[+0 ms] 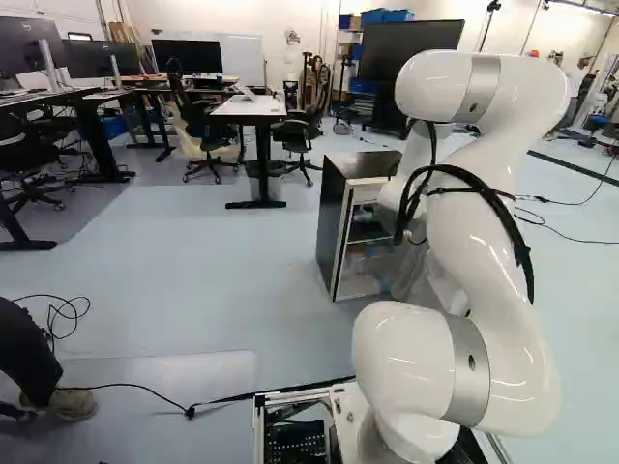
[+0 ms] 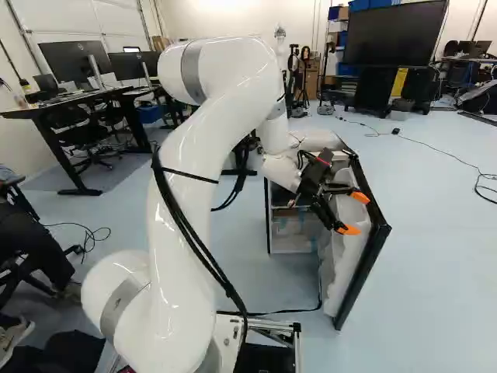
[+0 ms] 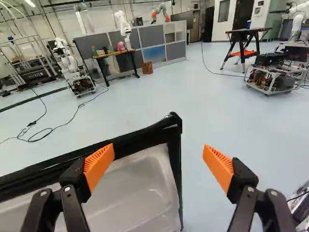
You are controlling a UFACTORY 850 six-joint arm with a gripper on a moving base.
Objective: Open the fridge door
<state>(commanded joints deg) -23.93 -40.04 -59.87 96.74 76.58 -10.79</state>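
Observation:
In the right base view my gripper (image 2: 354, 211) is over the inner side of the fridge door (image 2: 365, 252), which stands swung wide from the small fridge (image 2: 281, 225). The left base view shows the fridge's dark side (image 1: 332, 208) and its open front, partly hidden by my arm. In the wrist view the gripper (image 3: 158, 162) is open, its orange pads far apart. The door's top corner (image 3: 171, 121) and white inner liner (image 3: 140, 193) lie between and beyond the fingers; I cannot tell whether a finger touches the door.
A white-topped desk (image 1: 250, 106) and chairs stand beyond the fridge. A cable (image 2: 287, 311) runs along the floor near the base. A person's leg (image 1: 29, 358) is at the left of the left base view. Another robot (image 3: 72, 70) stands across the room.

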